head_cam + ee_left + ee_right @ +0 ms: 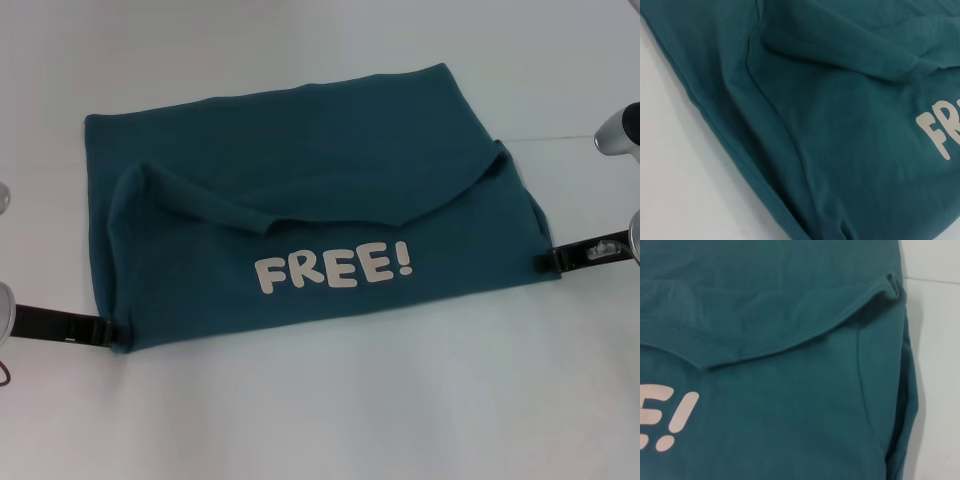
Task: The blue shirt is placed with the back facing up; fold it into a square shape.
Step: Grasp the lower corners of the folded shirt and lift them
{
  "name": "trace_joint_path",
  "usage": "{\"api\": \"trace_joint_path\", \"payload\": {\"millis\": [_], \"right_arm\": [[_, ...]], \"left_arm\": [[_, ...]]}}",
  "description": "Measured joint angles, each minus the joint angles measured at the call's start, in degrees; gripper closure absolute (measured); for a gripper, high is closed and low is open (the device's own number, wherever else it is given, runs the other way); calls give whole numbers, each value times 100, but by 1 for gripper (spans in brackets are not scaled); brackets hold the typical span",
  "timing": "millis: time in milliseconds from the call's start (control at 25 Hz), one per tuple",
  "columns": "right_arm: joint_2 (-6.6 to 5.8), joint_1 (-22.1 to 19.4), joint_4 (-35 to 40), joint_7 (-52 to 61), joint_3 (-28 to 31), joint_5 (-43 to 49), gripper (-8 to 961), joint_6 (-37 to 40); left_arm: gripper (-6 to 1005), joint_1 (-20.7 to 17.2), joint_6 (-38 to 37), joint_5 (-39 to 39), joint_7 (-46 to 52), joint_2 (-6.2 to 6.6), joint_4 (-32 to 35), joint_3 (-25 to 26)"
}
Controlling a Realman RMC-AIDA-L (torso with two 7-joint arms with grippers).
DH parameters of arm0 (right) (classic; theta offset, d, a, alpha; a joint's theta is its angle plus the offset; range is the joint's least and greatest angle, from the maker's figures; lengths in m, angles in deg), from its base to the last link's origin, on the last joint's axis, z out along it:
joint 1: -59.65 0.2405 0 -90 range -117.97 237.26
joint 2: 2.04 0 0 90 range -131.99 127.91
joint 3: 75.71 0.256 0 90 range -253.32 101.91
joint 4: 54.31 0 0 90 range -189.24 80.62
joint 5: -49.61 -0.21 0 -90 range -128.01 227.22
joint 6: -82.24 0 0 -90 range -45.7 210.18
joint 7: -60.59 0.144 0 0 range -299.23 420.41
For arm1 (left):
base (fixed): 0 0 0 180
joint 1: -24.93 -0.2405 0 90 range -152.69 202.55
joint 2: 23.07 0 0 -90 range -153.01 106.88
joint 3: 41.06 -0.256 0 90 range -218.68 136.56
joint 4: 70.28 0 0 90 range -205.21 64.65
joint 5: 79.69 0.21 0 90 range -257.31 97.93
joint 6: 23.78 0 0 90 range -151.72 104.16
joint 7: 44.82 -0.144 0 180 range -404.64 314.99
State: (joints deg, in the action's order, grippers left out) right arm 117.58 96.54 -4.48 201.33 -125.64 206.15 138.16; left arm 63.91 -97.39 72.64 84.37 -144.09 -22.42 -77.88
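Note:
The blue shirt point(300, 190) lies on the white table, folded over into a wide rectangle. White letters "FREE!" point(333, 270) face up on its near part, and the curved neckline point(330, 215) runs just above them. My left gripper point(113, 331) sits at the shirt's near left corner, shut on the fabric edge. At the shirt's near right edge, my right gripper point(547, 262) is still open, closing on the cloth. The left wrist view shows teal fabric point(830, 125) with a seam, and the right wrist view shows the neckline point(790, 342). Neither wrist view shows fingers.
The white table point(330, 420) stretches all around the shirt. A thin line point(560, 137) crosses the table at the right, behind the right arm's silver wrist point(620, 130).

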Motion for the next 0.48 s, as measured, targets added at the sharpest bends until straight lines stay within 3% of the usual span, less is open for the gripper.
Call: {"api": "trace_joint_path", "payload": {"millis": [120, 320, 480], "right_arm": [[-4, 3, -15, 18, 0, 1, 609, -29], [-10, 12, -69, 35, -8, 36, 852, -94], [-9, -5, -74, 37, -8, 39, 915, -115]], "left_arm": [[993, 2, -2, -1, 0, 4, 3, 0], [993, 5, 3, -1, 0, 7, 4, 0], [994, 5, -5, 0, 0, 11, 4, 0]]}}
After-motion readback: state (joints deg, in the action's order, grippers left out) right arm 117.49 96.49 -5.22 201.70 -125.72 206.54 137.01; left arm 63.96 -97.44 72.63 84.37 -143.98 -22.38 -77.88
